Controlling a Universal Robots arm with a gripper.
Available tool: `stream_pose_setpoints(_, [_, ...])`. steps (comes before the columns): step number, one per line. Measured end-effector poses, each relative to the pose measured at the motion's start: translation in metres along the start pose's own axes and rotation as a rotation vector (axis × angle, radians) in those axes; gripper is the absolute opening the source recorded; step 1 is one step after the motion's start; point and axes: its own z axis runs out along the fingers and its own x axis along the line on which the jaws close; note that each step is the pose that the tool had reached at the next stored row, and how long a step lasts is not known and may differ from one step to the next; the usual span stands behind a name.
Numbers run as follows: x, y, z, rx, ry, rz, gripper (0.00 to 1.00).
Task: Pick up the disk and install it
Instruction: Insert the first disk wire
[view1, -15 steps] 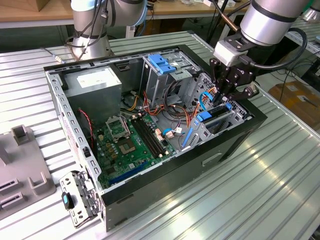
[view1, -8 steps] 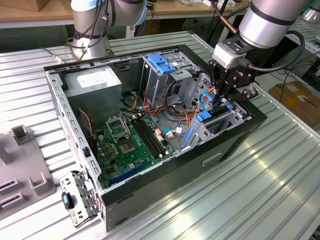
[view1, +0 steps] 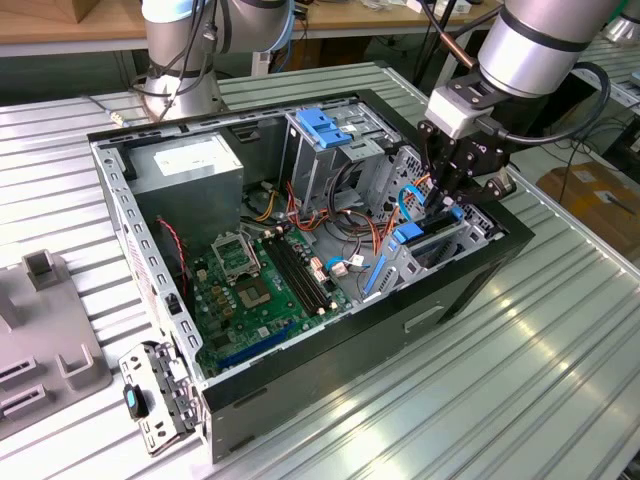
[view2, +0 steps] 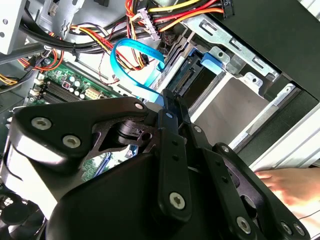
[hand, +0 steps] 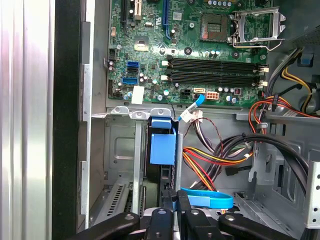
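Observation:
The disk (view1: 430, 240), a grey drive in a light-blue carrier, stands on edge in the metal bay at the corner of the open computer case (view1: 470, 290) on the exterior view's right. My gripper (view1: 447, 212) reaches down from above and is shut on the disk's top edge. In the first wrist view the blue carrier end (hand: 163, 142) sits down in the bay slot, with the gripper (hand: 172, 202) closed around the thin edge. In the second wrist view the disk (view2: 192, 80) lies just past the gripper (view2: 167, 97), its connector end showing.
A blue flat cable (hand: 207, 199) and bundled red, yellow and black wires (hand: 215, 160) run close beside the bay. The motherboard (view1: 255, 285), power supply (view1: 190, 165) and a drive cage with a blue latch (view1: 325, 125) fill the case. A second arm's base (view1: 180, 70) stands behind.

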Motion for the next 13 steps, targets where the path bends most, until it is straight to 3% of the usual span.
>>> stream_pose_setpoints(8, [0.0007, 0.0000, 0.0000, 0.0004, 0.0000, 0.000, 0.16])
stream_pose_setpoints(13, [0.0016, 0.0004, 0.0004, 0.0123, 0.0001, -0.009, 0.16])
